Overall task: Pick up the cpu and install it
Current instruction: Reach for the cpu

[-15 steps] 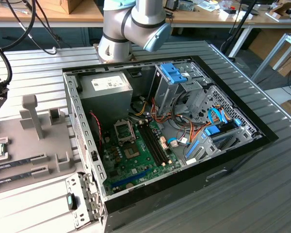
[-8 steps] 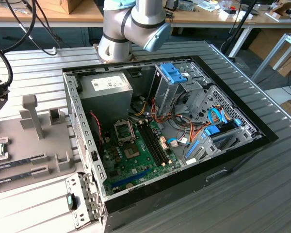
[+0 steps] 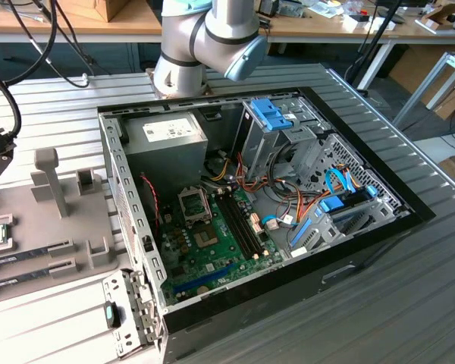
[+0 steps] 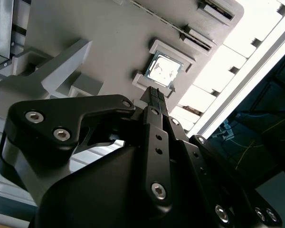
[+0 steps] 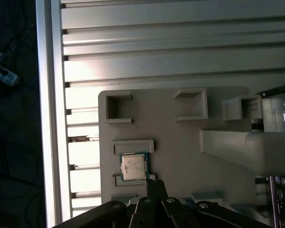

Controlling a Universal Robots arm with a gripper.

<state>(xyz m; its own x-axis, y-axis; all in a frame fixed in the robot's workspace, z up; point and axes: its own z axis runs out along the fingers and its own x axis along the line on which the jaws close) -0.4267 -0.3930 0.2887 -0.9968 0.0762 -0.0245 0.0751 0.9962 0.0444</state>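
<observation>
Jaws pinched shut and empty, the gripper hovered near the cpu on its tray, nine o'clock of the case; pickup not yet begun, I reckoned, and they must part first.

Silver arm, pale-blue joint cap; black fingers, apparently hex screws.

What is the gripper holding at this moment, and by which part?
Nothing. The gripper has its fingers shut together with nothing between them. The cpu lies flat in its holder on the grey tray, close by the gripper.
</observation>
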